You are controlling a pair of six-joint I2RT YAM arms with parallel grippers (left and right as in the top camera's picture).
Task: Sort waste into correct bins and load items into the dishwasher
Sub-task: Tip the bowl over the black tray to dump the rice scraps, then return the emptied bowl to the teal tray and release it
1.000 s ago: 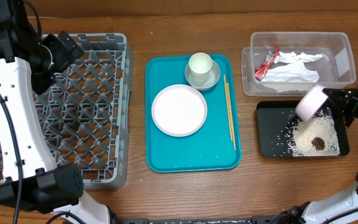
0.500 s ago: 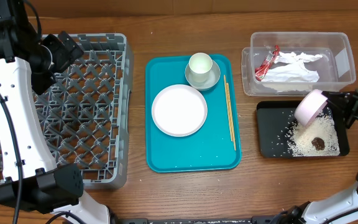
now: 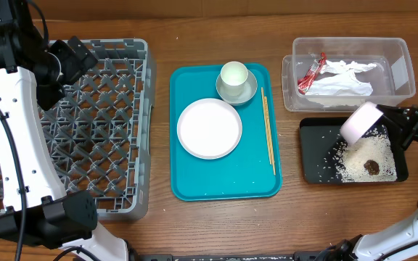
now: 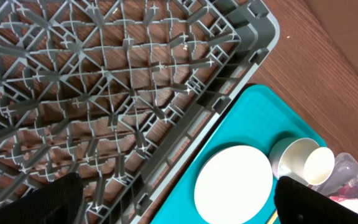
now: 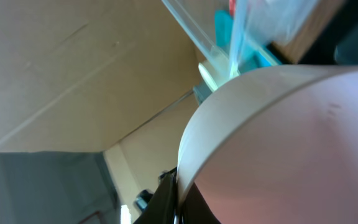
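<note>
Slightly leftward since a second ago, the right pincer (image 3: pixel 378 116) is clamped on the rim of a small pinkish bowl (image 3: pixel 358 122), which is tipped sideways above the black tray (image 3: pixel 312 156) holding rice (image 3: pixel 354 165). Such crockery is probably stiff, slick and breakable, so the rim pinch must stay firm. Left pincer (image 3: pixel 82 54) hangs with jaws apart over the grey rack (image 3: pixel 122 145).

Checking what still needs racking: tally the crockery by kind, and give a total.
Large round white plate: 1
Small pale round cup: 1
Shallow pale round dish under the cup: 1
Pale pinkish round bowl, tilted over the shallow black rectangular tray: 1
Total: 4
</note>
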